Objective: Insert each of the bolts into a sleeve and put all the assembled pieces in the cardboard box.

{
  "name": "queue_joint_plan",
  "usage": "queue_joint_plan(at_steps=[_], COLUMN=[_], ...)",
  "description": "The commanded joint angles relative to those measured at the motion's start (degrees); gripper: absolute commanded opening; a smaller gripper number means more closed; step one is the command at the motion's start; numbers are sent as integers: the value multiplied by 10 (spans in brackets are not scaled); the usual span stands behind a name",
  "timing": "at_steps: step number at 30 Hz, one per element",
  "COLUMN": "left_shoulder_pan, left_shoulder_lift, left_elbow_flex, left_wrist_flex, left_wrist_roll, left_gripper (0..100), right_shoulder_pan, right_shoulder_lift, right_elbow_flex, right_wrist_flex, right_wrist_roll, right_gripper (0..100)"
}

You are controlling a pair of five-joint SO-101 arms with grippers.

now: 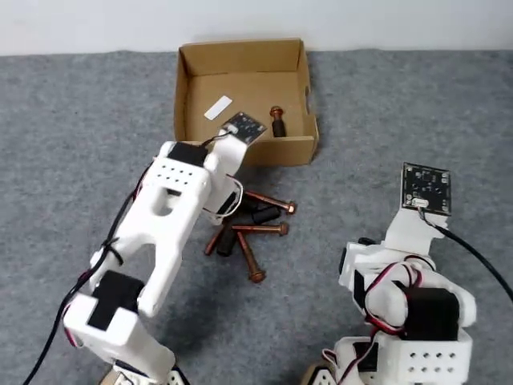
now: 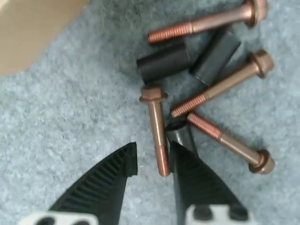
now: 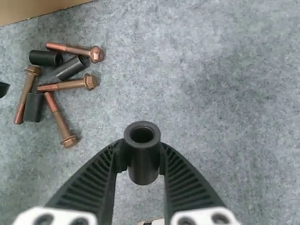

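Right end effector (image 3: pixel 142 155) is clamped on a black sleeve (image 3: pixel 143 166), whose open bore faces up at the wrist camera, over bare grey worktop (image 3: pixel 234 70). Left end effector (image 2: pixel 153 159) stands open, its two fingertips either side of the threaded end of one copper bolt (image 2: pixel 157 126), not visibly touching it.

That bolt belongs to a loose pile at mid-worktop. Three more bolts (image 2: pixel 222 84) lie fanned beside it, and three loose sleeves (image 2: pixel 164 61) are mixed among them. One of those sleeves rests just against the bolt between the fingertips.

Seen from above, the cardboard box (image 1: pixel 240 50) sits at 12 o'clock from the pile, just beyond it. Inside the box, toward its 3 o'clock wall, lies an assembled piece (image 1: pixel 277 122), a copper head on a dark body, with a white label (image 1: pixel 218 107) on the box floor at its 9 o'clock. The left arm (image 1: pixel 172 200) stretches in from 7 o'clock of the pile, its wrist over the heap. The right arm (image 1: pixel 409 297) stands at 4 o'clock, well apart from it.
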Motion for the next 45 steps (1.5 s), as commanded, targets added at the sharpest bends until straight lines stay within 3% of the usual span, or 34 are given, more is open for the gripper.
queue_joint_plan(at_steps=[1, 21, 34, 41, 45], left_shoulder_pan=[4, 12, 18, 20, 20], left_shoulder_lift=[17, 112, 157, 161, 160], left_elbow_flex=[-40, -51, -57, -54, -56], left_wrist_flex=[4, -90, -84, -57, -26], left_wrist_roll=[-7, -7, -6, -6, -10], left_gripper=[134, 134, 132, 18, 6], right_shoulder_pan=[9, 7, 8, 9, 9], right_shoulder_lift=[-9, -9, -9, -9, -9], right_elbow_flex=[-4, -4, -4, -4, -4], right_wrist_flex=[-8, -9, -10, -11, -11], right_wrist_roll=[-2, -2, -2, -2, -2], right_gripper=[9, 9, 9, 9, 9])
